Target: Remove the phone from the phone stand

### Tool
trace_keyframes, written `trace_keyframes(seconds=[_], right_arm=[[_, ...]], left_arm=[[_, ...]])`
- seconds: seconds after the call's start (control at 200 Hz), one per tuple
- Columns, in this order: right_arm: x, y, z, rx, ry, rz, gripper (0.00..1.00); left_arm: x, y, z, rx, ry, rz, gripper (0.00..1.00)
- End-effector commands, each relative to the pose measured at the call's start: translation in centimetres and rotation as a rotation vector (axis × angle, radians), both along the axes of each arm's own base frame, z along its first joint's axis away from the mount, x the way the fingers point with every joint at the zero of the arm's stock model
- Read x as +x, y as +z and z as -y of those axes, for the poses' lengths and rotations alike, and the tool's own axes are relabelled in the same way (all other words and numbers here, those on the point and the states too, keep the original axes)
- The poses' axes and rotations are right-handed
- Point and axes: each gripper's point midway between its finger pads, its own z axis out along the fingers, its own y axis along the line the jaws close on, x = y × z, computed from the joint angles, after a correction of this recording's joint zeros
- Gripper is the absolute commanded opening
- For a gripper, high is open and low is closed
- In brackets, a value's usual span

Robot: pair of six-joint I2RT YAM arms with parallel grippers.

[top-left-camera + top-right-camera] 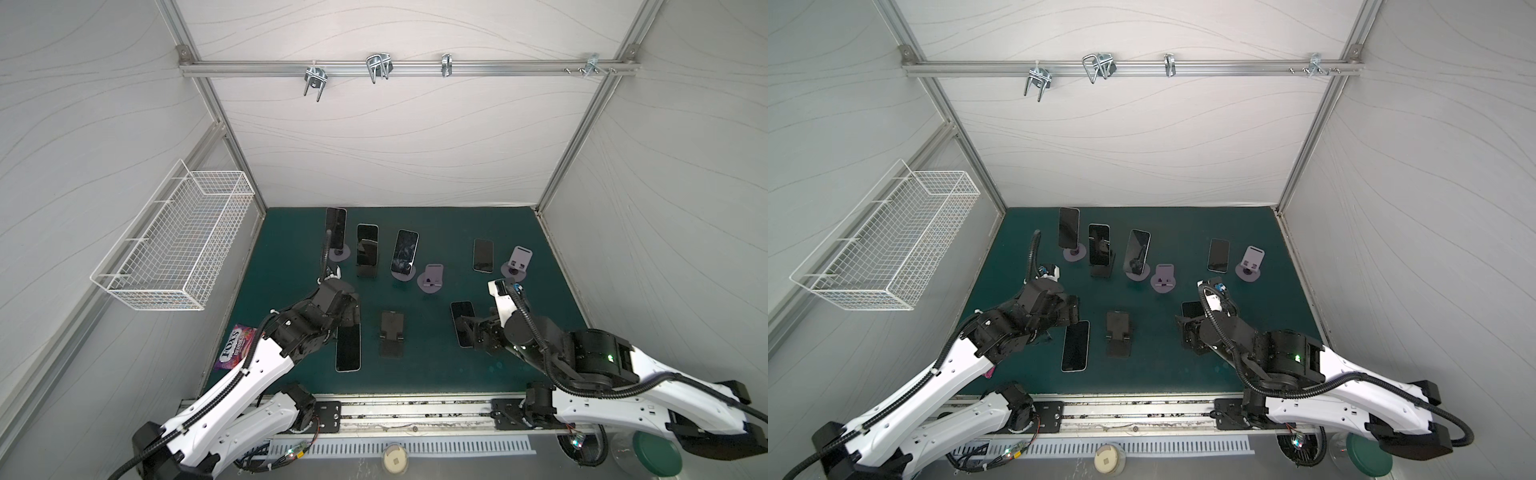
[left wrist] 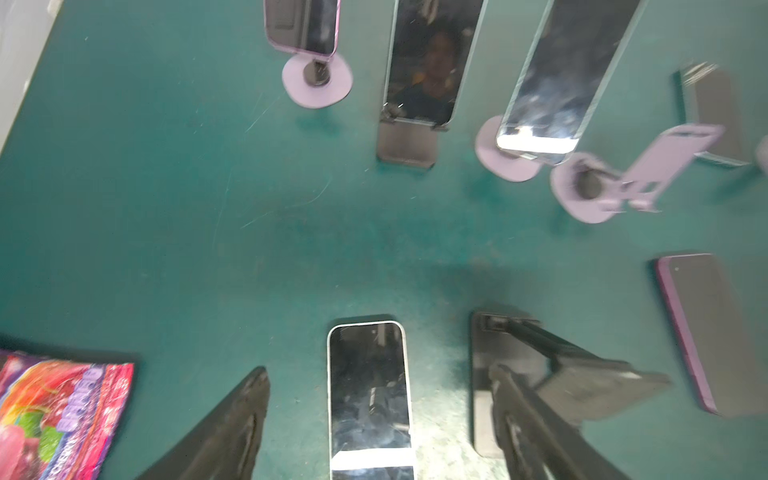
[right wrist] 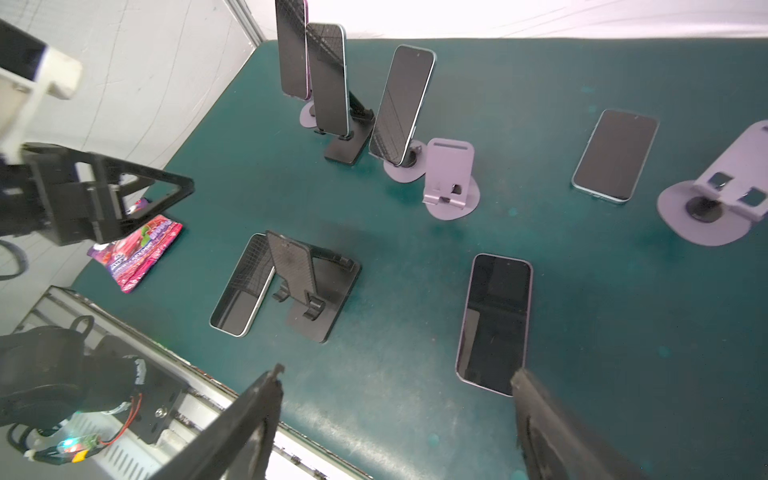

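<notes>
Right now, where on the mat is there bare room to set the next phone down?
Bare: the front strip of mat between the empty black stand and the rail, and the rear right corner behind the far flat phone. Crowded: rear left, where three standing phones sit close together.

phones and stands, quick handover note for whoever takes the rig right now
Left pincer: open, empty, over the front-left flat phone.
Right pincer: open, empty, by the front-right flat phone.
Done: those two and the back-right flat phone lie on the mat; the front black stand, middle purple stand and right purple stand are empty.
Left: back-row left phone, middle phone and right phone, each on its stand.
</notes>
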Motion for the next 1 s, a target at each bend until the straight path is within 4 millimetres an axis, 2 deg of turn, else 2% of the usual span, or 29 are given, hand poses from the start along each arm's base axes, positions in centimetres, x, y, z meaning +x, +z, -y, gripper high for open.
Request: trace_keyframes(seconds=[0.0, 0.155, 0.235, 0.41, 0.61, 0.88, 0.995], right_arm=[[0.4, 0.4, 1.5, -0.042, -0.030, 0.027, 0.91], [0.8, 0.4, 1.2, -0.033, -0.040, 0.025, 0.99], [0.9, 0.0, 0.7, -0.035, -0.035, 0.009, 0.99], [1.2, -2.1, -0.9, -0.025, -0.038, -0.056, 0.99], [1.3, -4.1, -3.2, 0.102, -0.004, -0.127, 0.99], [2.0, -6.7, -1.4, 0.157, -0.105, -0.233, 0.99], [2.1, -7.3, -1.4, 0.182, -0.106, -0.249, 0.99]], left_arm=[[-0.1, 1.8, 0.9, -0.076, -0.021, 0.025, 0.84], [-0.7, 1.6, 2.1, -0.126, -0.029, -0.021, 0.85], [-0.9, 1.7, 3.3, -0.124, -0.061, -0.011, 0.85], [-1.1, 1.7, 6.1, -0.079, -0.141, 0.008, 0.87], [-0.6, 0.4, 7.9, -0.070, -0.179, -0.003, 0.87], [-0.7, -1.0, 9.2, -0.062, -0.219, -0.009, 0.87], [-0.8, -1.4, 9.5, -0.049, -0.237, -0.014, 0.87]])
